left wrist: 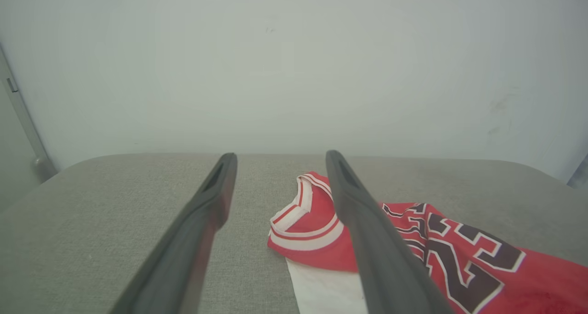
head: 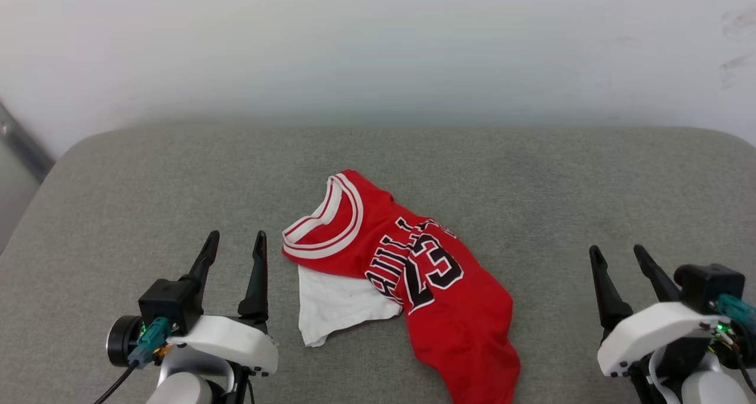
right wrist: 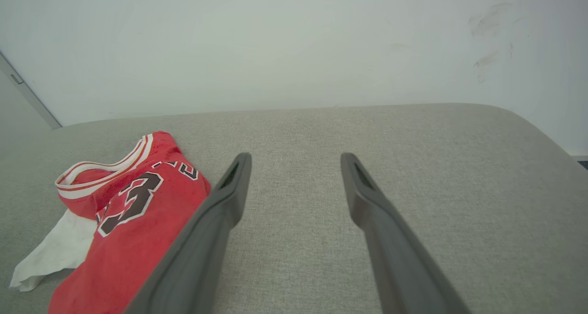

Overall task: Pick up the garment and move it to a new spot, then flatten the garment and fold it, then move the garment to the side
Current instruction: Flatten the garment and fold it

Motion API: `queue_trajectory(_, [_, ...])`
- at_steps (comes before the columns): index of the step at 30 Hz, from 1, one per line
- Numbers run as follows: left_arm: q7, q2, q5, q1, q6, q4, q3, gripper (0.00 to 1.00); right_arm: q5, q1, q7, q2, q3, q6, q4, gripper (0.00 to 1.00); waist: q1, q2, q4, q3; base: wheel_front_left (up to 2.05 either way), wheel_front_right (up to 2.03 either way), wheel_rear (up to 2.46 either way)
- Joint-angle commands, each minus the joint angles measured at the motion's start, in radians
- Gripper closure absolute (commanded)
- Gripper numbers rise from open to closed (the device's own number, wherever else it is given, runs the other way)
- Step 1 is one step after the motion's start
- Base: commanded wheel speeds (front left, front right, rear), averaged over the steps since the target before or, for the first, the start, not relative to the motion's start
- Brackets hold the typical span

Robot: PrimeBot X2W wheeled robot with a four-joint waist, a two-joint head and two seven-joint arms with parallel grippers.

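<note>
The garment (head: 425, 274) is a red jersey with black white-outlined lettering, lying crumpled in the middle of the grey cushioned surface. Its striped collar points toward the back left, and a white sleeve (head: 331, 303) sticks out at its left side. My left gripper (head: 236, 241) stands open just left of the collar, nothing between its fingers. At the lower right my right gripper (head: 617, 250) is open too, well clear of the cloth. The left wrist view has the garment (left wrist: 459, 254) to the right of its fingers; the right wrist view has the garment (right wrist: 128, 213) at left.
The grey fabric surface (head: 531, 173) has rounded corners and ends at a pale wall (head: 378, 49) behind. Bare fabric lies on both sides of the jersey and behind it. A grey strip (head: 20, 141) runs down the wall at far left.
</note>
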Motion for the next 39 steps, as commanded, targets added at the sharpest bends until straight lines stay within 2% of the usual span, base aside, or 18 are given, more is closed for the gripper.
queue_trajectory(1, [-0.004, -0.004, 0.005, -0.017, -0.005, -0.008, -0.004, 0.00, 0.005, -0.031, 0.018, 0.001, -0.003, 0.000, 0.028, 0.00, 0.0000, 0.0000, 0.026, 0.020, 0.00, 0.00, 0.00])
queue_trajectory(7, [-0.010, -0.023, 0.033, -0.090, -0.033, -0.029, -0.032, 0.00, 0.049, -0.223, 0.154, -0.044, 0.034, 0.000, 0.169, 0.00, 0.0000, 0.0000, 0.112, 0.121, 0.00, 0.00, 0.00])
queue_trajectory(13, [-0.016, -0.058, 0.050, -0.152, -0.065, -0.018, -0.047, 0.00, 0.127, -0.394, 0.417, -0.105, 0.150, 0.000, 0.337, 0.00, 0.0000, 0.0000, 0.202, 0.201, 0.00, 0.00, 0.00])
queue_trajectory(19, [-0.021, -0.101, 0.060, -0.178, -0.090, 0.005, -0.039, 0.00, 0.204, -0.487, 0.597, -0.151, 0.275, 0.000, 0.453, 0.00, 0.0000, 0.0000, 0.263, 0.244, 0.00, 0.00, 0.00])
queue_trajectory(24, [-0.022, -0.130, 0.078, -0.162, -0.114, 0.020, -0.016, 0.00, 0.228, -0.494, 0.710, -0.169, 0.327, 0.000, 0.578, 0.00, 0.0000, 0.0000, 0.287, 0.250, 0.00, 0.00, 0.00])
queue_trajectory(25, [-0.022, -0.135, 0.083, -0.158, -0.119, 0.022, -0.011, 0.00, 0.233, -0.489, 0.733, -0.168, 0.335, 0.000, 0.599, 0.04, 0.0000, 0.0000, 0.290, 0.248, 0.00, 0.00, 0.00])
queue_trajectory(26, [-0.022, -0.141, 0.086, -0.154, -0.122, 0.025, -0.007, 0.00, 0.240, -0.487, 0.742, -0.166, 0.342, 0.000, 0.611, 0.58, 0.0000, 0.0000, 0.291, 0.245, 0.00, 0.00, 0.00])
queue_trajectory(27, [-0.022, -0.146, 0.091, -0.149, -0.125, 0.028, -0.002, 0.00, 0.245, -0.491, 0.736, -0.166, 0.349, 0.000, 0.610, 0.97, 0.0000, 0.0000, 0.292, 0.242, 0.00, 0.00, 0.00])
queue_trajectory(28, [-0.022, -0.150, 0.096, -0.144, -0.128, 0.030, 0.002, 0.00, 0.245, -0.499, 0.725, -0.170, 0.357, 0.000, 0.605, 1.00, 0.0000, 0.0000, 0.291, 0.238, 0.00, 0.00, 0.00])
queue_trajectory(32, [-0.021, -0.155, 0.108, -0.131, -0.133, 0.038, 0.013, 0.00, 0.241, -0.532, 0.673, -0.185, 0.377, 0.000, 0.568, 1.00, 0.0000, 0.0000, 0.278, 0.216, 0.00, 0.00, 0.00])
queue_trajectory(39, [-0.020, -0.146, 0.134, -0.090, -0.141, 0.055, 0.032, 0.00, 0.195, -0.577, 0.551, -0.217, 0.400, 0.000, 0.447, 1.00, 0.0000, 0.0000, 0.204, 0.144, 0.00, 0.00, 0.00])
